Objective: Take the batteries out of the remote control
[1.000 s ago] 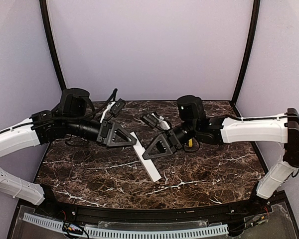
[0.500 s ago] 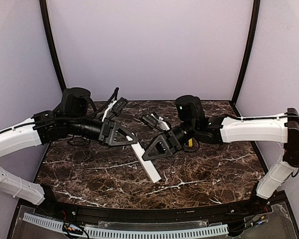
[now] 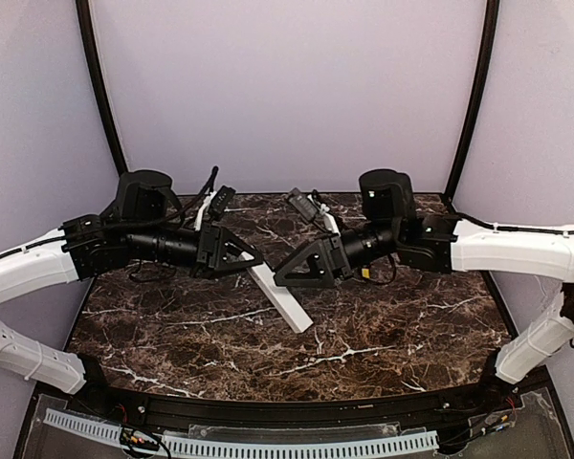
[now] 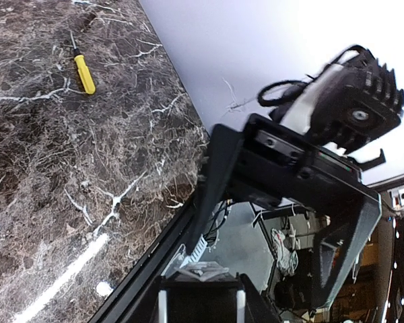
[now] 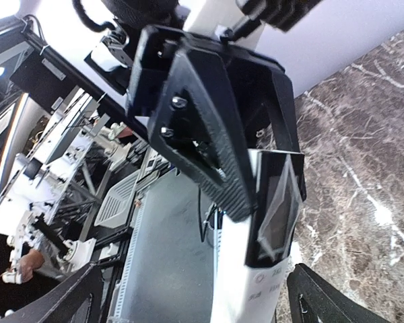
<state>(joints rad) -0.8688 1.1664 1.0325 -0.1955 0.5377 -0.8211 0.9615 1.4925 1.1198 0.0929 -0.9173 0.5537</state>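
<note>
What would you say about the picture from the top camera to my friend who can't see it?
From above, the left gripper holds one end of a long white remote control, which slants toward the front of a dark marble table. The right gripper faces it from the other side, open, gripping nothing.

No txt legible in any view. Nearest thing: faint grey print + a small round mark on the white face of the remote control point(image 5: 239, 286), just below where the left gripper point(image 5: 269, 182) clamps its dark end, right wrist view. It's too blurred & small to read. The dark panel beside that gripper's fingers point(image 5: 209, 134) shows glare only. Elsewhere, top & left wrist views incl.: no readable labels, brands, nos. or signs.
</note>
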